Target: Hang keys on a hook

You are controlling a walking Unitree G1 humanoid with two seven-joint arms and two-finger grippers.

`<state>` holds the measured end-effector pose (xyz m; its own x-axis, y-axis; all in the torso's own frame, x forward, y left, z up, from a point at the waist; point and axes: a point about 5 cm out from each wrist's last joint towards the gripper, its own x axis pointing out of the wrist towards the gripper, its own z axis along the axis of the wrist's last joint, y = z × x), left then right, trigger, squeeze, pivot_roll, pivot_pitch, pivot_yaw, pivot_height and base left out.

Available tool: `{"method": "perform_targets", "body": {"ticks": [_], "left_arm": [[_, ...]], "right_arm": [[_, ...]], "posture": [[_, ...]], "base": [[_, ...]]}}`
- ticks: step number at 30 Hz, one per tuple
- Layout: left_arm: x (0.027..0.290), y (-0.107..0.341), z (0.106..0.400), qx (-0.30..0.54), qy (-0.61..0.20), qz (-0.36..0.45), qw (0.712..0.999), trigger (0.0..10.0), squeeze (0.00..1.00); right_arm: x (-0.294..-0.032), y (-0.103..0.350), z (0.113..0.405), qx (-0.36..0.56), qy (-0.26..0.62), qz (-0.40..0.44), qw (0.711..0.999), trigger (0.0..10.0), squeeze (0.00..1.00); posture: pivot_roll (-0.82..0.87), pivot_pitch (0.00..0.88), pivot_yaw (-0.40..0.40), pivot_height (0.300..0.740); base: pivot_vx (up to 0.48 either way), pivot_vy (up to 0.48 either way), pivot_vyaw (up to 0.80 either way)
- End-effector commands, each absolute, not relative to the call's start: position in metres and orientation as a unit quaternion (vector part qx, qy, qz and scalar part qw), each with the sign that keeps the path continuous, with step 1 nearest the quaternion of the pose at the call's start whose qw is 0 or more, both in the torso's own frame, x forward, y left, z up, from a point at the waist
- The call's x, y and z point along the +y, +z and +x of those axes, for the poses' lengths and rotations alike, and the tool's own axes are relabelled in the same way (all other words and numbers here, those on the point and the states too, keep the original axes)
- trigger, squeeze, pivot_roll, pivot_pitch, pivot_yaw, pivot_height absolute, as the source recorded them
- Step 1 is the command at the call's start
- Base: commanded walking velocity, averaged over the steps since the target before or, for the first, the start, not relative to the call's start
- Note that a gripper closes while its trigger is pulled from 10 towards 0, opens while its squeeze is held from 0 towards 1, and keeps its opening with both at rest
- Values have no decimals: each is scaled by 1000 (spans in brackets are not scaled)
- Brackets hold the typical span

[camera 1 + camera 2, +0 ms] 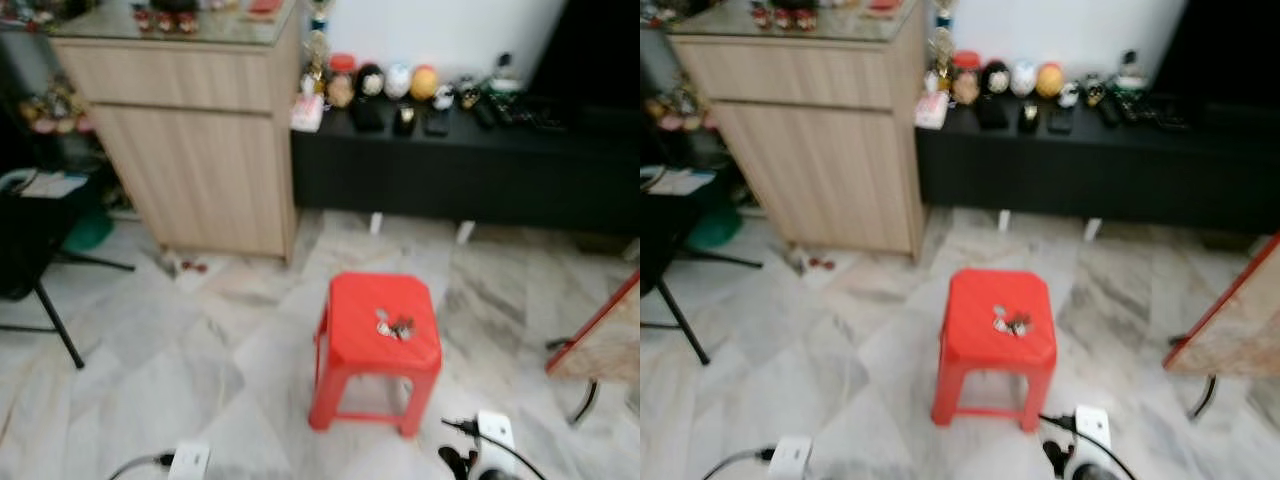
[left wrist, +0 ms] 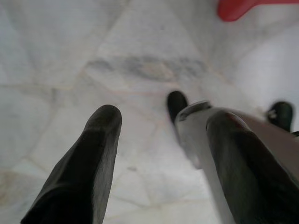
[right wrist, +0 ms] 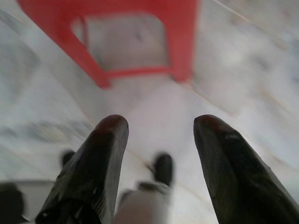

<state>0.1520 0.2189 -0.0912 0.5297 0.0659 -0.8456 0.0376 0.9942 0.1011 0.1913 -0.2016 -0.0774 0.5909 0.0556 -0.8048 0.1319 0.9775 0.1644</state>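
Note:
A bunch of keys point(image 1: 395, 326) lies on top of a red plastic stool point(image 1: 350, 345) standing on the marble floor just ahead of me. My left gripper point(image 2: 161, 121) hangs open above the floor, nothing between its fingers, with a corner of the stool point(image 2: 243, 7) beyond it. My right gripper point(image 3: 159, 126) also hangs open and empty, pointing down at the floor beside the stool's legs point(image 3: 100, 74). I cannot make out a hook.
A wooden cabinet point(image 1: 200, 140) stands at the back left. A low black bench point(image 1: 450, 165) carries small figures along the back wall. A black chair point(image 1: 30, 250) is at the left, a red-edged table point(image 1: 600, 340) at the right. White wrist housings point(image 1: 495, 430) show low down.

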Motion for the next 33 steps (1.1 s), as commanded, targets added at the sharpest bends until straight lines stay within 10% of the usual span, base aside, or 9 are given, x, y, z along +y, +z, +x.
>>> {"method": "perform_targets", "body": {"ticks": [1, 33], "left_arm": [[214, -91, 157, 485, -11, 64, 872, 10000, 0], [213, -88, 163, 480, -14, 63, 875, 10000, 0]], "right_arm": [[-209, -81, 181, 462, -41, 112, 879, 10000, 0], [-207, -70, 197, 391, 0, 106, 914, 10000, 0]], "posture": [[-106, 19, -20, 740], [-125, 51, -27, 740]], "base": [[326, 0, 0], [163, 0, 57]]}}
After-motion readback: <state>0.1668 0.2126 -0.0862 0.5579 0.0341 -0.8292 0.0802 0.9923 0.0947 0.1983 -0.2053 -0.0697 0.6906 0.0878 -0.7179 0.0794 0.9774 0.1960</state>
